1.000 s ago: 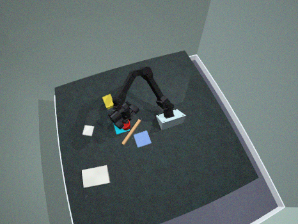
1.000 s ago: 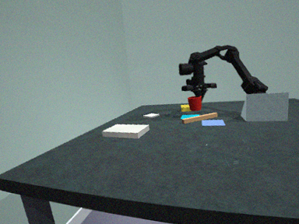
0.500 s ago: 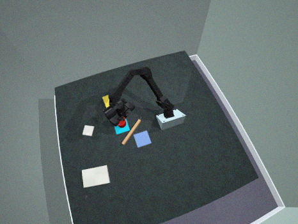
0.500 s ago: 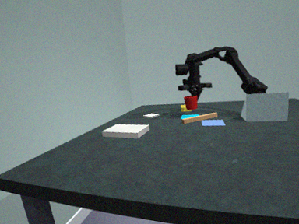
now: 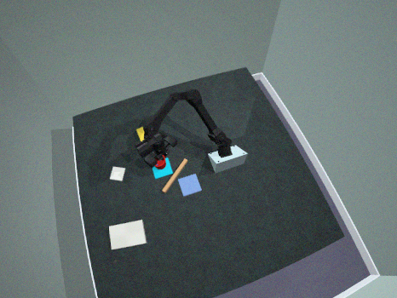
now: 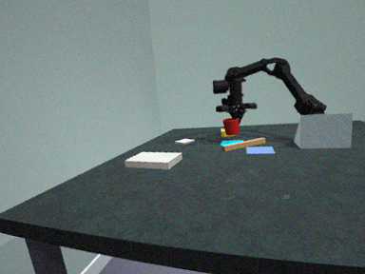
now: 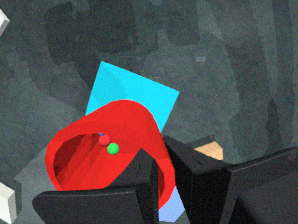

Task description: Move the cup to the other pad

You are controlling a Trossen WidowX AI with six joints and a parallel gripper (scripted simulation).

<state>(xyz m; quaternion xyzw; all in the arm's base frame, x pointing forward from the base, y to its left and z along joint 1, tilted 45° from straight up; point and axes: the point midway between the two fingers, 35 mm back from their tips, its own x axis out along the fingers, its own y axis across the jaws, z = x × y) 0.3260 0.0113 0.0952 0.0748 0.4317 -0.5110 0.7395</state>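
Cup [image 7: 109,156] gripped in claw [image 7: 169,183], above cyan pad [image 7: 133,92]

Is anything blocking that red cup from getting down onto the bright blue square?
Nothing visible does. The claw holds the cup by its rim, in the air over the bright blue pad. The wooden stick lies beside that pad, between it and the paler blue one, not on it.
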